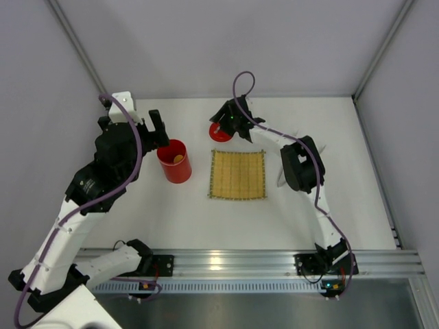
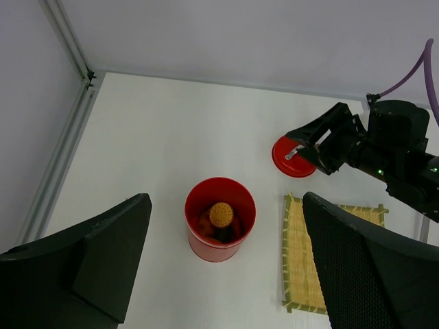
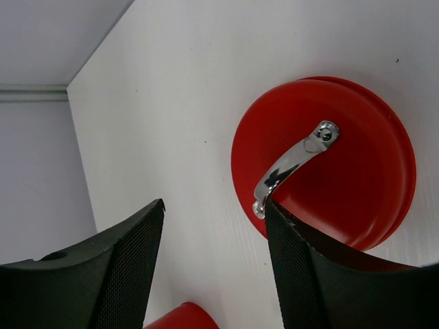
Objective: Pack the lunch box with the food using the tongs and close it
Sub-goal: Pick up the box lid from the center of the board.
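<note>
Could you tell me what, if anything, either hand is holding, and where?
Nothing held: left hand open near the lunch box; right hand open by the lid's handle.

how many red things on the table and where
2. The open lunch box stands left of the bamboo mat; its lid lies flat beyond the mat's far left corner, beneath the right gripper.

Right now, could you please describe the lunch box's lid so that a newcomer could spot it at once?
Start at the square yellow bamboo mat on the white table. Just beyond its far left corner lies the flat round glossy red lid. Unlike the tall open red cylindrical container left of the mat, it is low and carries an arched silver metal handle.
</note>
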